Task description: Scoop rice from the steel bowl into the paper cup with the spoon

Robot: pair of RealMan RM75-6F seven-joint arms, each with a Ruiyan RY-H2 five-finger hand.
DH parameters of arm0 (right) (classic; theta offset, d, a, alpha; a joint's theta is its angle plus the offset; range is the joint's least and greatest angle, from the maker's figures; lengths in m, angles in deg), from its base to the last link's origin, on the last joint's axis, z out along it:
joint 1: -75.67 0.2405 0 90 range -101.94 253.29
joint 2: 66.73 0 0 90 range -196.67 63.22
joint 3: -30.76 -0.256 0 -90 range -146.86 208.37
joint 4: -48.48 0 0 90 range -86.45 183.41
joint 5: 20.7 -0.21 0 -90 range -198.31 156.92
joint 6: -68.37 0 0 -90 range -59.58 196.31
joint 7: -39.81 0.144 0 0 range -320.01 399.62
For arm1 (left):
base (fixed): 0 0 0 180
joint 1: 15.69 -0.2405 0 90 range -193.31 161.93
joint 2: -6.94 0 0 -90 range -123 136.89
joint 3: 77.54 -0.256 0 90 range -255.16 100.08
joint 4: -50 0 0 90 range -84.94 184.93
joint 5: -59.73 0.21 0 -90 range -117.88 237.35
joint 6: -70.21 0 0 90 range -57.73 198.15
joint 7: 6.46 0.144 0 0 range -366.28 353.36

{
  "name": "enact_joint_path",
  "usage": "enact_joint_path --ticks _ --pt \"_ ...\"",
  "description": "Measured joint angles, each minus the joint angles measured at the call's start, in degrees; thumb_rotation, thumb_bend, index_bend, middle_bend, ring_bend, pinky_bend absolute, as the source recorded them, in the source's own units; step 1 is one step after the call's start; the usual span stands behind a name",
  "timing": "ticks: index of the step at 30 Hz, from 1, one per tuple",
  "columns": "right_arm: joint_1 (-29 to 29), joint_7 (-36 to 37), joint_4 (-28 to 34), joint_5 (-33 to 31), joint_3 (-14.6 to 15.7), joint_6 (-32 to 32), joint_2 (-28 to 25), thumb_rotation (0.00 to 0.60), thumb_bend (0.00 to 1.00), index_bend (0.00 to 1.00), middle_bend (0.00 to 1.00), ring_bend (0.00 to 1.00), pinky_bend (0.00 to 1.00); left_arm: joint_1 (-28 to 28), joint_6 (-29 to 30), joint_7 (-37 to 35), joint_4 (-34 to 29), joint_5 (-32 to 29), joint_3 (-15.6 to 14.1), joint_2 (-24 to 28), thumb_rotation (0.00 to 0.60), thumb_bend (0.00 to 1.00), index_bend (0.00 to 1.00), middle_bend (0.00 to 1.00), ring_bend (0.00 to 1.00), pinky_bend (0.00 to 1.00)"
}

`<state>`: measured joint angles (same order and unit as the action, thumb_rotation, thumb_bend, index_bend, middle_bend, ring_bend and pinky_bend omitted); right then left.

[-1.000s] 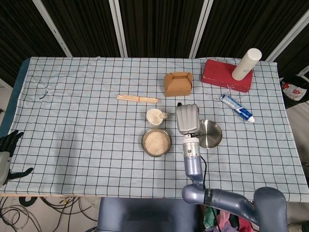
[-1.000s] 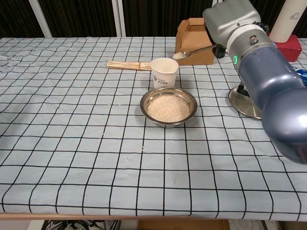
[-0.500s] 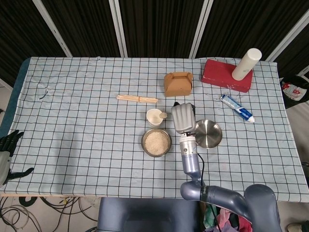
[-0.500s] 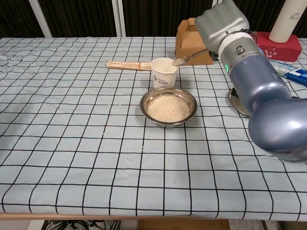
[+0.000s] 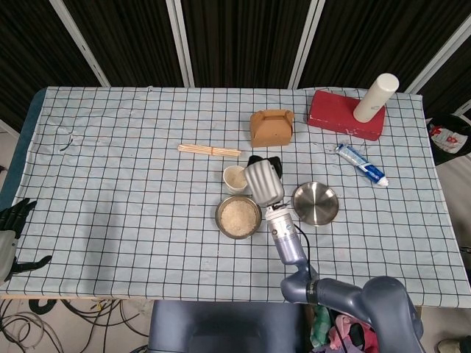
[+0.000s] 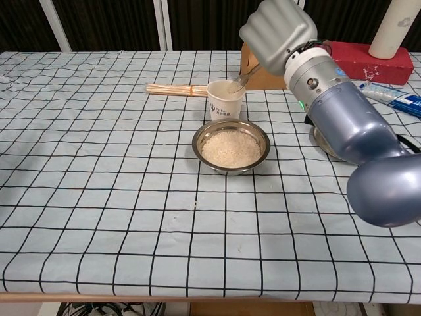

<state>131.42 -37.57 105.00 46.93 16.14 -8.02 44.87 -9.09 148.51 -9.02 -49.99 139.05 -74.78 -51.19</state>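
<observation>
Spoon point(image 6: 238, 81): over the last second it has swung left from beside the cup point(image 6: 225, 99) to tilt bowl-down at the cup mouth, so this load looks to be tipping in; the cup stands just behind the steel bowl point(image 6: 231, 146), which is full of rice. Right hand point(image 6: 276, 34) has moved left with it, fingers clenched on the spoon handle, touching nothing else. Left hand point(image 5: 9, 234) hovers above the tabletop's left edge point(image 5: 44, 147), fingers apart, holding nothing.
</observation>
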Motion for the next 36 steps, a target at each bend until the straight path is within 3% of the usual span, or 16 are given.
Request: enact_joint_path --ticks 6,26,36 --pt "0.9 -1.8 -3.3 5.1 3.9 1.1 -1.1 0.6 0.42 0.63 1.0 1.0 1.0 0.0 -0.1 0.0 -0.1 -0.1 0.0 0.0 0.6 0.02 0.0 0.0 0.0 0.0" --pt "-0.8 -2.2 -1.5 8.2 3.5 0.1 -2.4 0.6 0.42 0.63 1.0 1.0 1.0 0.1 0.1 1.1 0.1 -0.3 0.0 -0.4 0.6 0.02 0.0 0.0 0.0 0.0" --pt "-0.2 -7.4 -1.8 12.4 7.2 2.9 -4.0 0.6 0.42 0.63 1.0 1.0 1.0 0.0 0.4 1.5 0.2 0.0 -0.1 -0.6 0.6 0.02 0.0 0.0 0.0 0.0"
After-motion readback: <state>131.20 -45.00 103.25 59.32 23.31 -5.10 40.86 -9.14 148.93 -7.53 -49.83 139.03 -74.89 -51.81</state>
